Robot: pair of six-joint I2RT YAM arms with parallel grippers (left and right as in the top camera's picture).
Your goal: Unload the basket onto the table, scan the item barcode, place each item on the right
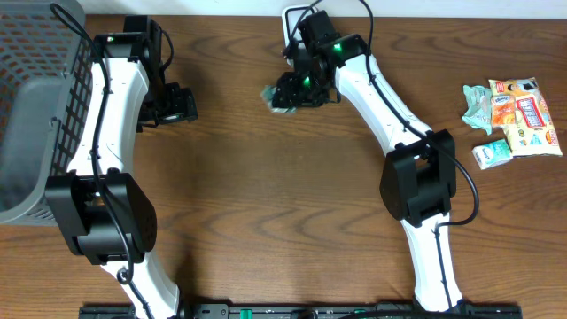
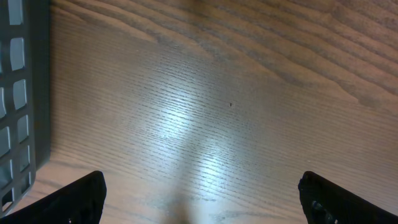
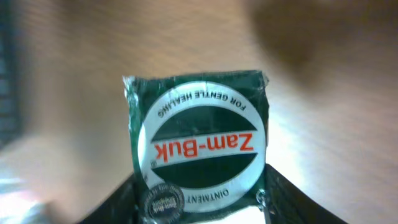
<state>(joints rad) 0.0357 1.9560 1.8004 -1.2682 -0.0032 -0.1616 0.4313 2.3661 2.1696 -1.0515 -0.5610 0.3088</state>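
Right claw (image 3: 202, 208) clamped on a Zam-Buk ointment box (image 3: 198, 134); left claw (image 2: 199, 196) spread wide, holding nothing.

I see the green box sticking out from between the right claw's fingers, lower edge pinched, round label reading upside down to the wrist camera, wooden surface (image 3: 323, 124) blurred beyond it. The left claw hangs over wood grain, with a grey basket (image 2: 25, 93) just to its left. A cluster of snack packets (image 1: 518, 115) lies well off to the right of the right claw.
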